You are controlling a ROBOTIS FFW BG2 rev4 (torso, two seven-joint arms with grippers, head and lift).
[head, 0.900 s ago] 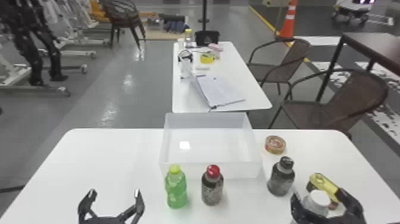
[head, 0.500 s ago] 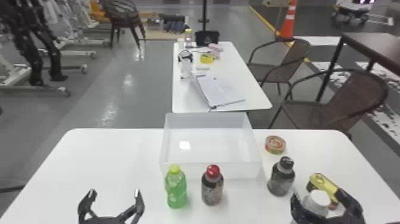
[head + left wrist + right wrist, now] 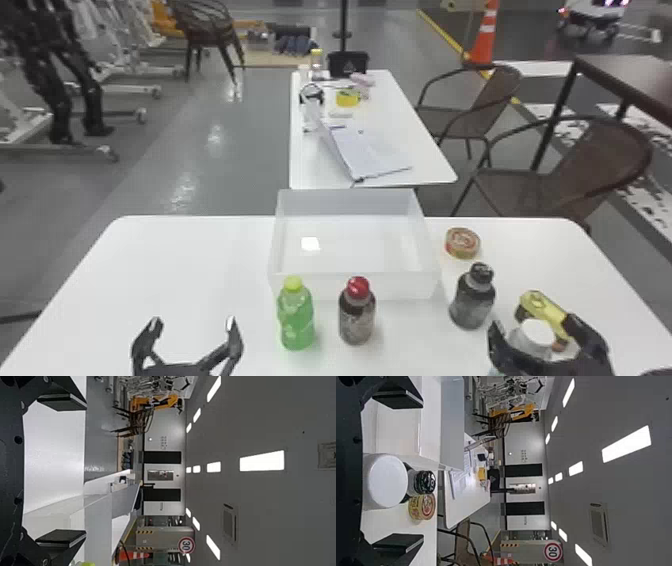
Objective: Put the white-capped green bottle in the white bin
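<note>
Well, the white-capped bottle (image 3: 534, 340) stands near the robot's right edge of the work, between the spread fingers of the right pincer (image 3: 535, 324). Its body is mostly hidden, so I can't vouch for the green; the plainly green bottle (image 3: 296, 320) wears a yellow-green cap. I'd guess the white-capped one is thin plastic, smooth and a bit slippery, giving under a hard squeeze but hardly fragile. How full it is, I can't tell. I'd take it round the upper body, below the wide cap, with even pressure.

The left pincer (image 3: 193, 324) hangs at the other side, its fingers apart too.

The surface (image 3: 200, 270) is white, smooth and a little shiny, so a nudged bottle might slide. Beyond the bottles sits the white bin (image 3: 400, 286), with a round tin (image 3: 462, 243) just beside it. Past that there's a second white surface (image 3: 427, 162) with an open binder (image 3: 372, 152), brown chairs (image 3: 465, 112), and an orange cone (image 3: 484, 42) on the grey floor (image 3: 235, 165).
</note>
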